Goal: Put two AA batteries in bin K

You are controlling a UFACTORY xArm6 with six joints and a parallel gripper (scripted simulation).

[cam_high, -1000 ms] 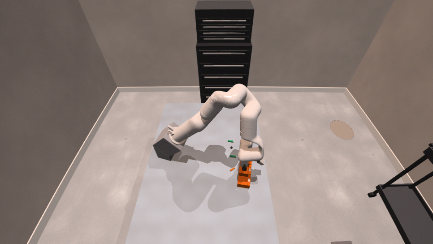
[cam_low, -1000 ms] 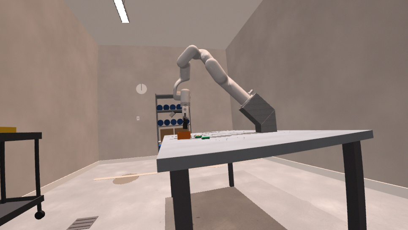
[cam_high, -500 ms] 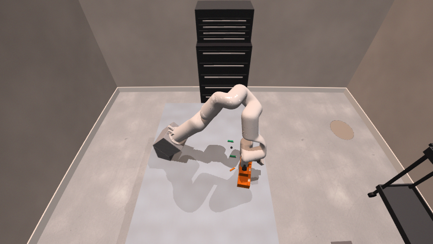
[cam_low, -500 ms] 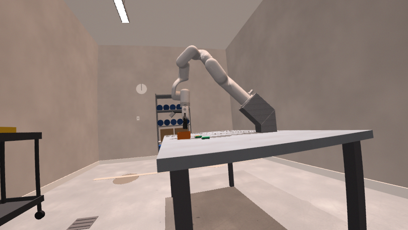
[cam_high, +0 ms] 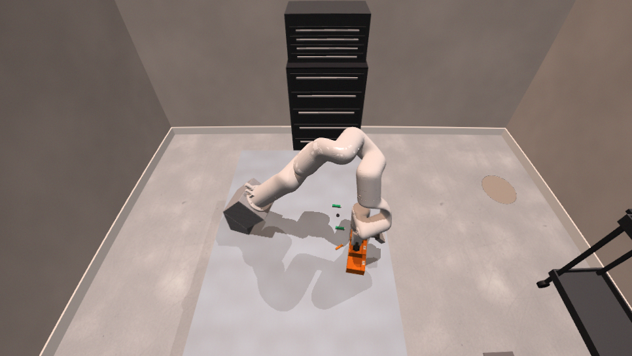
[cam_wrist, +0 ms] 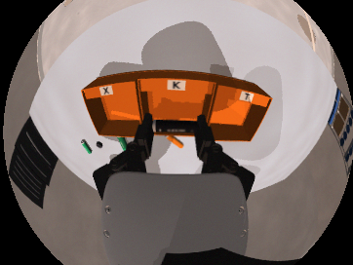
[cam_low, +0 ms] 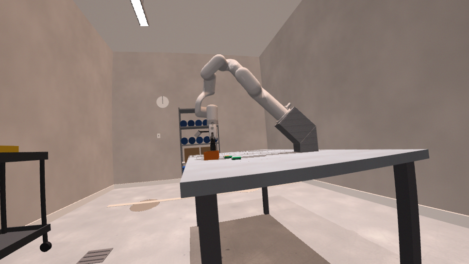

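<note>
A pale bench stood in a room with brownish-grey walls. Over its right-hand side in the top view, the hand stood about half open, its fingers shut on the two ends of one black battery. The battery lay crosswise between them, over the orange bin marked K; the pictures did not settle whether it was above the rim or slightly below it. Its print was too small to read.

Three bins stood joined in one row, each lettered on a white label: the bin marked X at the far end in the top view, K in the middle, and the bin marked T at the near end.

To the left of the row lay two green cylinders, one farther off and one nearer the bins, with one small black piece between them. One orange cylinder lay nearest of these loose things, at a slant.

Farther left, a grey mount carried the white arm. One black cabinet with nine visible handles stood against the far wall.

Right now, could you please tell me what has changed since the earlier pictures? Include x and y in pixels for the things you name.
The end effector (cam_high: 356, 248) (cam_low: 212, 149) (cam_wrist: 175, 123) has moved down toward the bins (cam_high: 354, 268) (cam_low: 211, 155) (cam_wrist: 176, 103). Any change of grip is too small to tell. The bins and the orange piece (cam_high: 339, 247) (cam_wrist: 176, 141) stayed put.
</note>
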